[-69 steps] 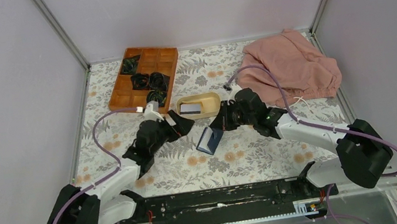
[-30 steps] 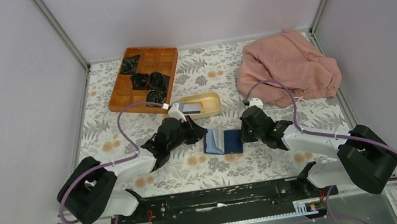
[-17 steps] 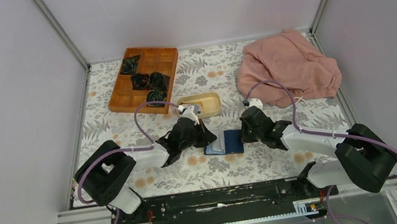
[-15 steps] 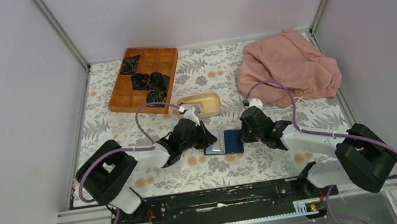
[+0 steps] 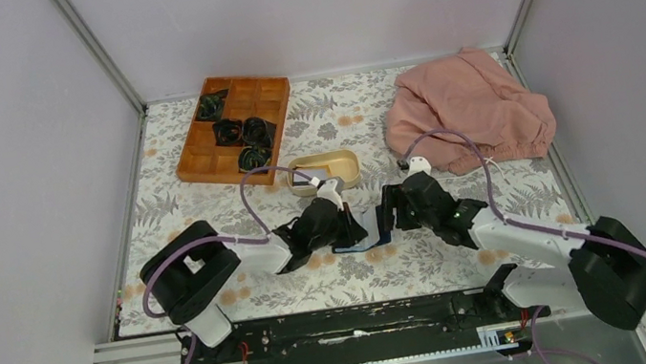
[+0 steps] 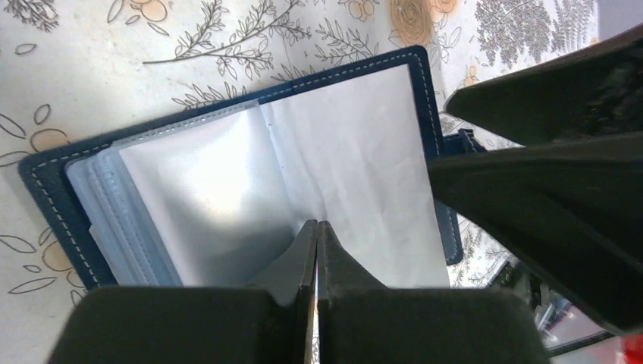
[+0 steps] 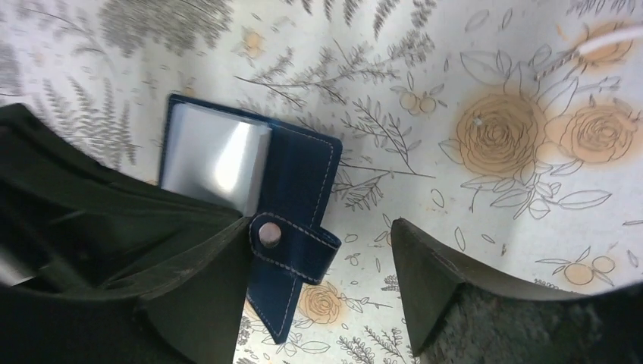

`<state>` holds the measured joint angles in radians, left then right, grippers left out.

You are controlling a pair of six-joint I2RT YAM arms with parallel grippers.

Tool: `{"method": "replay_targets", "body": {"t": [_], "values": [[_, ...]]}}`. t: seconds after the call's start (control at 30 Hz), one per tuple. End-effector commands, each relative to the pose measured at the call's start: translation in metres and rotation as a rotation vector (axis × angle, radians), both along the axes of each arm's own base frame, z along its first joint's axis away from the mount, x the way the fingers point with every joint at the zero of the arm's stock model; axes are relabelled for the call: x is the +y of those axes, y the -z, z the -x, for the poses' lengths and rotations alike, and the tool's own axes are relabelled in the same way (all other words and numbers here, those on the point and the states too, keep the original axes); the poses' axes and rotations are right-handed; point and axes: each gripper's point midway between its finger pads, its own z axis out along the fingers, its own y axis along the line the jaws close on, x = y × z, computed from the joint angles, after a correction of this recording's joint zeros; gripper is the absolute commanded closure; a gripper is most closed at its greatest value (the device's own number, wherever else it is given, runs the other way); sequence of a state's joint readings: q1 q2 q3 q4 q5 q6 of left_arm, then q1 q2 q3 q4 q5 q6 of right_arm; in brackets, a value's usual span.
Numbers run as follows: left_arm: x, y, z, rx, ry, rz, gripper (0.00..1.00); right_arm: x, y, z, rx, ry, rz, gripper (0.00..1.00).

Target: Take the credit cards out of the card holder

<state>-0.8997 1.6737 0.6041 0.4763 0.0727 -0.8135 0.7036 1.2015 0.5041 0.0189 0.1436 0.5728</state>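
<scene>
The navy card holder (image 6: 57,197) lies open on the flowered table between both grippers, also visible in the top view (image 5: 363,246). Clear sleeves (image 6: 205,182) and a pale grey-white leaf (image 6: 356,144) fill its inside; I cannot tell credit cards from sleeves there. My left gripper (image 6: 317,224) is shut, tips down on the inside near the fold, nothing visible between them. My right gripper (image 7: 318,277) stands open at the holder's right edge (image 7: 299,171), with the snap tab (image 7: 292,250) lying between its fingers, untouched by the right finger. A pale card (image 5: 319,180) seems to lie in the beige dish.
The beige oval dish (image 5: 340,162) sits just behind the grippers. A wooden compartment tray (image 5: 272,93) with dark items is at the back left. A pink cloth (image 5: 473,111) is heaped at the back right.
My right gripper has opened and let go of the holder's right edge. My left arm has reached further right, its shut tips now on the holder's inside.
</scene>
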Motion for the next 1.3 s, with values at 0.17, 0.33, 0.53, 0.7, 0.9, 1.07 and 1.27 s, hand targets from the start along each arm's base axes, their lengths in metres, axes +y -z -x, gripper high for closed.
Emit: {"method": "replay_targets", "body": {"t": [0.17,0.33,0.53,0.7,0.9,1.07,1.27], "values": [[0.015,-0.069,-0.025,-0.482,-0.25,-0.263,0.98,-0.001,-0.093,-0.005,-0.424,-0.077,-0.212,0.29],[0.014,-0.075,-0.04,-0.522,-0.315,-0.151,0.0,-0.014,-0.127,-0.011,-0.586,0.027,-0.334,0.01],[-0.007,-0.015,-0.059,-0.391,-0.273,-0.293,0.46,0.014,-0.147,-0.007,-0.559,-0.131,-0.334,0.72],[-0.011,-0.043,-0.044,-0.433,-0.227,-0.117,1.0,0.019,-0.161,-0.005,-0.582,-0.173,-0.34,1.0],[-0.009,-0.049,-0.035,-0.436,-0.167,-0.104,1.0,0.032,-0.152,-0.006,-0.54,-0.21,-0.357,0.78],[-0.024,-0.055,-0.026,-0.402,-0.112,-0.047,1.0,0.05,-0.123,-0.006,-0.412,-0.259,-0.346,0.43],[-0.027,-0.058,-0.021,-0.386,-0.095,-0.008,0.88,0.056,-0.099,-0.007,-0.325,-0.248,-0.328,0.5]]}}
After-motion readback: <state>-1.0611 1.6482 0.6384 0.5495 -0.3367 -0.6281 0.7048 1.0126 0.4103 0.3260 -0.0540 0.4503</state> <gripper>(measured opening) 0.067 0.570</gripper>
